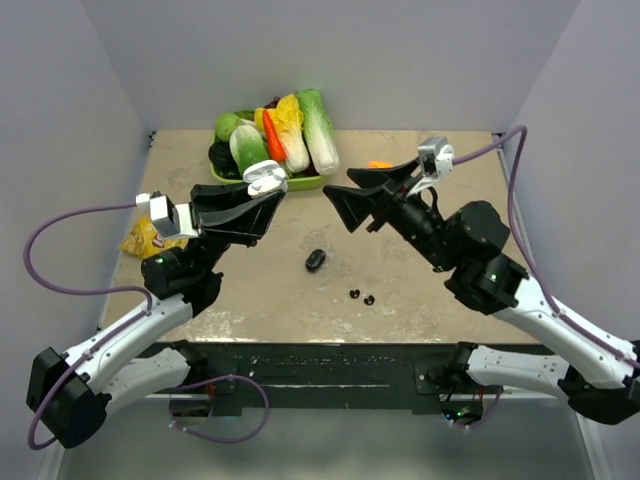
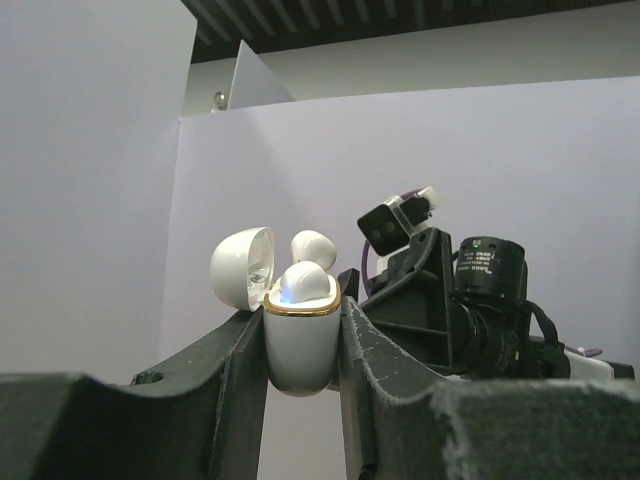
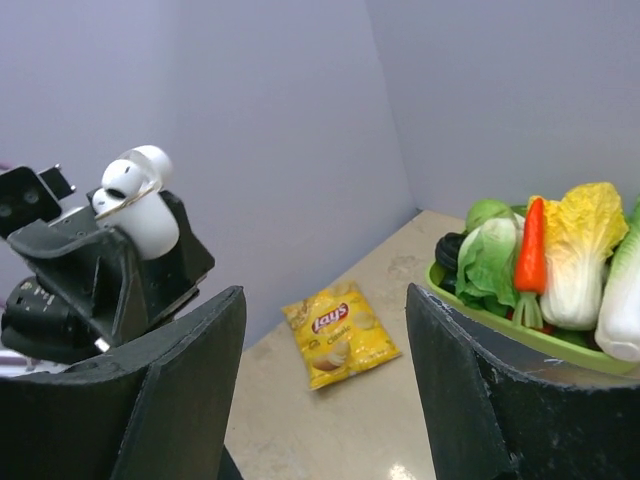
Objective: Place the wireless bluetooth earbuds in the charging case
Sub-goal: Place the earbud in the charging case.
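Observation:
My left gripper (image 1: 268, 192) is shut on a white charging case (image 1: 266, 178) and holds it up above the table. In the left wrist view (image 2: 300, 310) the case (image 2: 300, 350) has a gold rim and an open lid (image 2: 242, 265). One white earbud (image 2: 303, 283) sits in it, and a second (image 2: 313, 245) shows just behind. My right gripper (image 1: 340, 186) is open and empty, facing the case from the right; in its own view (image 3: 325, 300) the case (image 3: 142, 218) is at upper left. Two tiny black earbuds (image 1: 354, 294) (image 1: 369, 299) lie on the table near the front.
A larger black oval piece (image 1: 316, 261) lies mid-table. A green tray (image 1: 305, 183) of toy vegetables stands at the back, also in the right wrist view (image 3: 480, 312). A yellow chips bag (image 1: 143, 240) (image 3: 340, 333) lies at the left. Grey walls enclose three sides.

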Controlling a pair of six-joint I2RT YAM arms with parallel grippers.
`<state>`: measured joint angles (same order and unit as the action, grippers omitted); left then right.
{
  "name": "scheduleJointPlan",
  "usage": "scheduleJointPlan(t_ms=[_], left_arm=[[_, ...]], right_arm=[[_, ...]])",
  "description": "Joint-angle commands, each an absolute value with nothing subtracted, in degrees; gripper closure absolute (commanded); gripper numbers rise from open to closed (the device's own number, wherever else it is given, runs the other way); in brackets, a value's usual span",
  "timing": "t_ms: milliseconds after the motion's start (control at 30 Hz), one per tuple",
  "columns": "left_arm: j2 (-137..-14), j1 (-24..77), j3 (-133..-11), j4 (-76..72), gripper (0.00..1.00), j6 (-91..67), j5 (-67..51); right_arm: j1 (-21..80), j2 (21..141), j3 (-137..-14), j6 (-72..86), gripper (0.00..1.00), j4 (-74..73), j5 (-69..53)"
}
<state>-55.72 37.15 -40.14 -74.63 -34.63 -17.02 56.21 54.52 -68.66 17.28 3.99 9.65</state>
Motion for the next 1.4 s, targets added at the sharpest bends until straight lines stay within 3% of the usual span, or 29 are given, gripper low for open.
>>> scheduleJointPlan(t_ms=[0, 233, 633, 1367], left_arm=[[-52.9, 37.3, -39.1, -108.9, 1.00, -30.5, -15.0], [-48.3, 37.1, -36.2, -108.7, 1.00, -26.0, -13.7], [-47.2, 37.1, -33.8, -108.7, 1.00, -25.0, -13.3], [-48.3, 37.1, -33.0, -108.7, 1.00, -24.1, -12.7]], right_arm=[[56.3, 60.3, -75.4, 21.2, 0.32, 12.7, 7.2], [56.3, 67.7, -84.7, 21.9, 0.33, 13.2, 4.7], [57.3, 72.7, -89.0, 21.0, 0.32, 9.6, 0.4], [61.1, 72.7, -87.5, 19.1, 0.32, 7.3, 0.7]])
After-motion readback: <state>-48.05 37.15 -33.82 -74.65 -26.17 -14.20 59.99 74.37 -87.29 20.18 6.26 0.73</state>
